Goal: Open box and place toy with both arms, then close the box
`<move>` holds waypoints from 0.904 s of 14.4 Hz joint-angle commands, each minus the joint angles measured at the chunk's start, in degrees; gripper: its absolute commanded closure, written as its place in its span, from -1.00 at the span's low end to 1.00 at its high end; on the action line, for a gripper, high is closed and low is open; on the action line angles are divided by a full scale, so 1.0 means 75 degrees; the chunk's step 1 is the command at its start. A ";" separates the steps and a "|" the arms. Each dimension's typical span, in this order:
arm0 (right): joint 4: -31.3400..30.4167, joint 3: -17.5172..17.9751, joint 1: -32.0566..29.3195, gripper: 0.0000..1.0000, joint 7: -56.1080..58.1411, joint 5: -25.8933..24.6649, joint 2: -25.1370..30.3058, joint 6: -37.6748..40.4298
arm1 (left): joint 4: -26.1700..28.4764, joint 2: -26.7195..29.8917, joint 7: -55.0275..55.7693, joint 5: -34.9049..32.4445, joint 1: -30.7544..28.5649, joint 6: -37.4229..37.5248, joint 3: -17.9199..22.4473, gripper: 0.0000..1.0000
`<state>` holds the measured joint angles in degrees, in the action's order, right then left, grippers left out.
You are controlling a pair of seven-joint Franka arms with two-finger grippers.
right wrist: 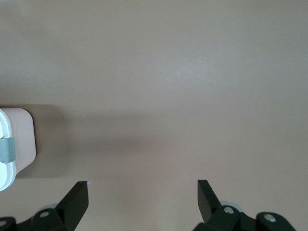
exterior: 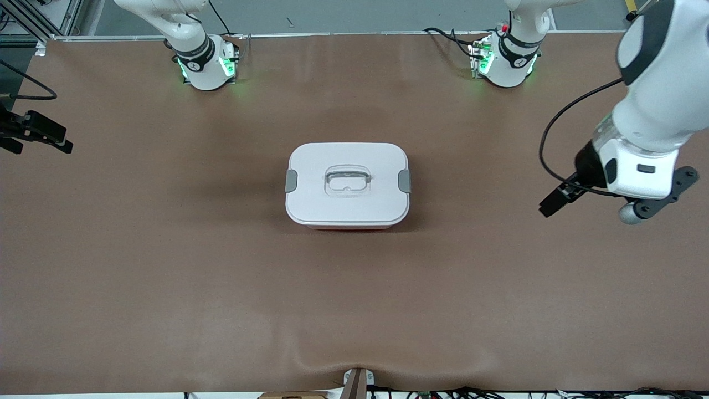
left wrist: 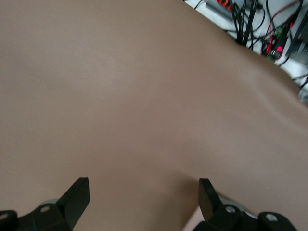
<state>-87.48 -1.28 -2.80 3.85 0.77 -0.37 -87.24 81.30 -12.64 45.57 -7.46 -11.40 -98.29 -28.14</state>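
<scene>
Your box (exterior: 347, 185) sits shut in the middle of the brown tabletop (exterior: 166, 277), white lid on, a grey clip (exterior: 291, 180) at each short end and the clear recessed handle (exterior: 346, 182) on top, and both tools are well apart from it. The left tool (left wrist: 143, 192) hangs over bare tabletop toward the left arm's end, fingers spread wide with nothing between them; its arm comes in from the edge of the front view, wrist bent down and a black cable looping off it. The right tool (right wrist: 142, 193) is over the tabletop toward the right arm's end, also spread wide and holding nothing; in the front view you only catch a black piece of it at the frame's edge. The right wrist view gives you what the front view hides: the pale pink base of the box and one grey clip side-on. The left wrist view shows only tabletop, a tangle of cables (left wrist: 250, 24) past its edge and a pale corner of the box. No toy shows in any view.
</scene>
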 commanded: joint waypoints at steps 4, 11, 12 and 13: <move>-0.0007 -0.0006 0.0057 -1.00 -0.0138 0.0015 0.0096 0.0053 | -0.0141 0.0478 -0.2745 0.0034 -0.0484 0.0577 -0.0010 -1.00; -0.0043 -0.0029 0.0034 -1.00 -0.0127 0.0320 0.0038 -0.0193 | -0.0071 0.0853 -0.4048 0.0057 -0.0649 0.0612 0.0211 -1.00; -0.0042 -0.0029 0.0045 -1.00 -0.0127 0.0320 0.0061 -0.0181 | -0.0071 0.1004 -0.4095 0.0092 -0.0312 0.0914 0.0607 -1.00; -0.0054 -0.0041 0.0034 -1.00 -0.0127 0.0320 0.0061 -0.0170 | -0.0071 0.1076 -0.4177 0.0115 0.0260 0.1230 0.1168 -1.00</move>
<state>-87.60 -1.32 -2.70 3.82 2.15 -0.40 -88.32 79.80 -7.59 16.29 -7.46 -14.83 -92.64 -25.29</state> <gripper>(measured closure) 0.000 0.000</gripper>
